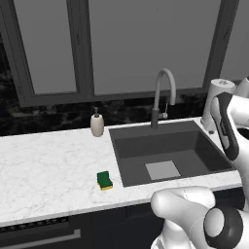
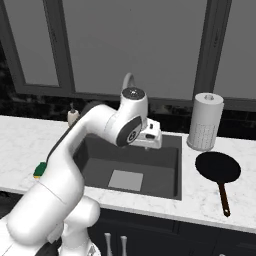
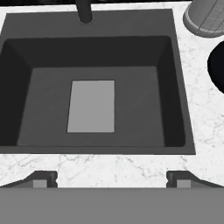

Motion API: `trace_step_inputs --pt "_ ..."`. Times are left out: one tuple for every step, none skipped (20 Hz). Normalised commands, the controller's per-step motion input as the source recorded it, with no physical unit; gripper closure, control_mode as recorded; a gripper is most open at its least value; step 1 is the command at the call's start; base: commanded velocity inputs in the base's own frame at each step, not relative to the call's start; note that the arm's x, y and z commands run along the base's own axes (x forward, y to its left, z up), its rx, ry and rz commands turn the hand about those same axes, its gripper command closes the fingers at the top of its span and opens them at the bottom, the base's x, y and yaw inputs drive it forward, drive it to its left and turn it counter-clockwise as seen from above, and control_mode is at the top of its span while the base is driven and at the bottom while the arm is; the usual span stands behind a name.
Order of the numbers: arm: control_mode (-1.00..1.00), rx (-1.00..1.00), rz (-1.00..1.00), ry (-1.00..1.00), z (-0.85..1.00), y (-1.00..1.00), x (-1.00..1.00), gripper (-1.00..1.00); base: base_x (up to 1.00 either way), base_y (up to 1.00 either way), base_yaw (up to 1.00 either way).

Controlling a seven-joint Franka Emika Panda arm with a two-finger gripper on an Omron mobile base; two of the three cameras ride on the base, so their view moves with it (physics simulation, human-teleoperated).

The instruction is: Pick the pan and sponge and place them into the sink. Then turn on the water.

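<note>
White marbled bench (image 1: 48, 165) under a dark-framed window carries the whole scene, with the large dark grey recessed sink (image 3: 173, 87) set into it (a lighter grey square patch marks its bottom) and nothing lying in the basin. The hand (image 3: 111, 178) hangs above the near rim of the sink, its two dark fingertips (image 3: 43, 178) set wide apart and holding nothing. Neither pick is yet made: the small round black frying pan (image 2: 218, 167) with a thin brown handle lies on the bench right of the sink, just in front of the white paper-towel roll (image 2: 205, 121), while the small green-and-yellow sponge (image 1: 104, 180) rests on the bench left of the sink, near its front corner. The step in hand is judged to be the approach to a first object; the next move calls for a sideways swing and a descent with the fingertips astride the handle or block. The tall grey gooseneck faucet (image 1: 163, 95) stands behind the basin, well apart from either path; the roll crowds the pan's far side, so its handle offers the freer approach.
</note>
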Motion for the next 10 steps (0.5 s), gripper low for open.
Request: trace_step_inputs --pt "-1.00 0.00 0.00 0.04 -0.16 -0.68 0.00 -1.00 0.00 0.00 0.00" --pt "-1.00 0.00 0.00 0.05 -0.16 -0.68 0.00 -1.00 0.00 0.00 0.00" --pt "-1.00 0.00 0.00 0.06 -0.16 -0.68 0.00 -1.00 0.00 0.00 0.00" --pt "-1.00 0.00 0.00 0.07 -0.18 -0.66 0.00 -1.00 0.00 0.00 0.00" --pt "-1.00 0.00 0.00 0.05 -0.21 -0.67 0.00 -1.00 0.00 0.00 0.00" --pt "-1.00 0.00 0.00 0.06 -0.21 -0.66 0.00 -1.00 0.00 0.00 0.00" --pt "-1.00 0.00 0.00 0.05 -0.23 -0.66 0.00 -1.00 0.00 0.00 0.00" --pt "-1.00 0.00 0.00 0.04 -0.25 -0.67 0.00 -1.00 0.00 0.00 0.00" --pt "-1.00 0.00 0.00 0.02 -0.29 -0.75 -0.04 -1.00 0.00 0.00 0.00" --pt "-1.00 0.00 0.00 0.00 -0.28 -0.74 -0.06 -1.00 0.00 0.00 0.00"
